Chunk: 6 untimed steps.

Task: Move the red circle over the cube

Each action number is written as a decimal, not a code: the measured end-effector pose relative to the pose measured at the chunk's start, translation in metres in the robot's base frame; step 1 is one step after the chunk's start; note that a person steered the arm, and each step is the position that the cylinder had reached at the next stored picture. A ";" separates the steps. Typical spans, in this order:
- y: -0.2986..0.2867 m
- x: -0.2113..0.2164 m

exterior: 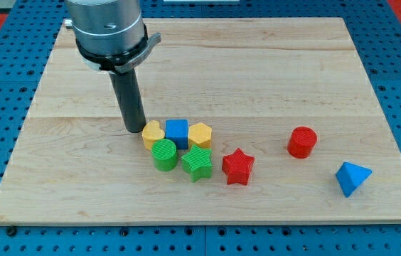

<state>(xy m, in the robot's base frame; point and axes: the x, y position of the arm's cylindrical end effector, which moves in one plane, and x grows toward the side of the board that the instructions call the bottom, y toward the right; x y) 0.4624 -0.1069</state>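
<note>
Blocks sit in a cluster near the middle of the wooden board [257, 64], which lies on a blue pegboard [1, 64]. My tip [136, 131] rests on the board just to the view's left of the yellow heart [152, 134], touching it or very nearly so; I cannot tell which. There is no hand here to open or close, only the straight dark rod [128, 99], and it holds nothing. The blue cube [176, 131] stands just right of the heart, with the yellow hexagon [200, 134] against its right side. Below them lie the green cylinder [163, 154] and the green star [197, 163], side by side. The red star [238, 166] is just right of the green star. The red circle [302, 141] stands well apart from the cube, toward the view's right. The blue triangle [352, 177] sits farther right and lower, near the board's edge
</note>
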 end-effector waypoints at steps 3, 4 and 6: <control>0.312 -0.003; 0.306 0.046; 0.176 0.018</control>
<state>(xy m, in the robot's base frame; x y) 0.4801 0.0687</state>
